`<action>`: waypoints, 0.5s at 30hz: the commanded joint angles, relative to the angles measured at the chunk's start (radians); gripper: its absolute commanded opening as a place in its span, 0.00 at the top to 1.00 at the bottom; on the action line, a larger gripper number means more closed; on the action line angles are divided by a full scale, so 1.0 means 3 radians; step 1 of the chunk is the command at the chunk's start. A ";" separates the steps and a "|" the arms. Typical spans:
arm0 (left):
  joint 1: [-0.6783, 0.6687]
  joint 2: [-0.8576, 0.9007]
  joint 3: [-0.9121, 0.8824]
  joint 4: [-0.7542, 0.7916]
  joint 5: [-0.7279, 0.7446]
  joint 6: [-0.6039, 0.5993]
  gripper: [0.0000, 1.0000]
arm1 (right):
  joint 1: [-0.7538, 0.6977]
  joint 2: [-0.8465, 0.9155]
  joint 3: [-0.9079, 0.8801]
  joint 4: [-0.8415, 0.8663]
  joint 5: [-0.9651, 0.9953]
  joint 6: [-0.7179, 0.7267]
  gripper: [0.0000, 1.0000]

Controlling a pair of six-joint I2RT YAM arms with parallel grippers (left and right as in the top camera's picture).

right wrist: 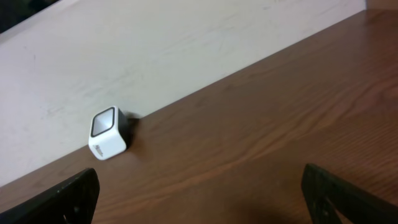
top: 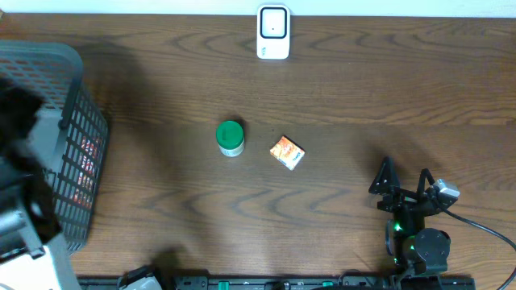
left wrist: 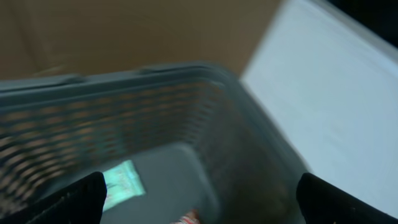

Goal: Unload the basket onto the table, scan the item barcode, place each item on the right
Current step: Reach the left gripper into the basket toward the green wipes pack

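Observation:
The white barcode scanner (top: pixel 272 32) stands at the table's far edge; in the right wrist view the scanner (right wrist: pixel 109 134) sits against the wall, far ahead and to the left. A green-lidded jar (top: pixel 230 138) and a small orange box (top: pixel 287 151) rest mid-table. My right gripper (top: pixel 405 176) (right wrist: pixel 200 173) hovers open and empty at the near right. My left arm (top: pixel 18 113) is a dark blur over the grey basket (top: pixel 68 64). In the left wrist view my left gripper (left wrist: pixel 202 180) hangs open and empty above the basket floor, where a pale green packet (left wrist: pixel 121 182) lies.
A red-and-white item (left wrist: pixel 189 218) lies on the basket floor beside the packet, and red packaging (top: pixel 85 157) shows through the basket's mesh side. The basket wall (left wrist: pixel 124 93) rises below the left gripper. A white wall (right wrist: pixel 186 50) runs behind the table.

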 commanded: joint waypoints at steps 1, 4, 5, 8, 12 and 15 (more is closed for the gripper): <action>0.0586 0.0221 -0.0034 -0.0120 0.0565 -0.0132 0.02 | 0.0020 0.0000 -0.0008 -0.0006 0.0020 0.0031 0.01; 0.0804 0.0627 -0.0034 -0.0357 0.0540 -0.0239 0.02 | 0.0020 0.0000 -0.0008 -0.0006 0.0020 0.0031 0.01; 0.0821 0.0779 -0.0034 -0.0417 0.0468 -0.0233 0.02 | 0.0020 0.0000 -0.0008 -0.0006 0.0020 0.0031 0.01; 0.0825 0.1261 -0.0034 -0.0556 0.0202 -0.0046 0.02 | 0.0020 0.0000 -0.0008 -0.0005 0.0020 0.0031 0.01; 0.0824 0.1825 -0.0034 -0.0601 0.0061 0.0188 0.02 | 0.0020 0.0000 -0.0008 -0.0006 0.0020 0.0031 0.01; 0.0824 0.2135 -0.0034 -0.0586 0.0042 0.0188 0.02 | 0.0020 0.0000 -0.0008 -0.0006 0.0020 0.0031 0.01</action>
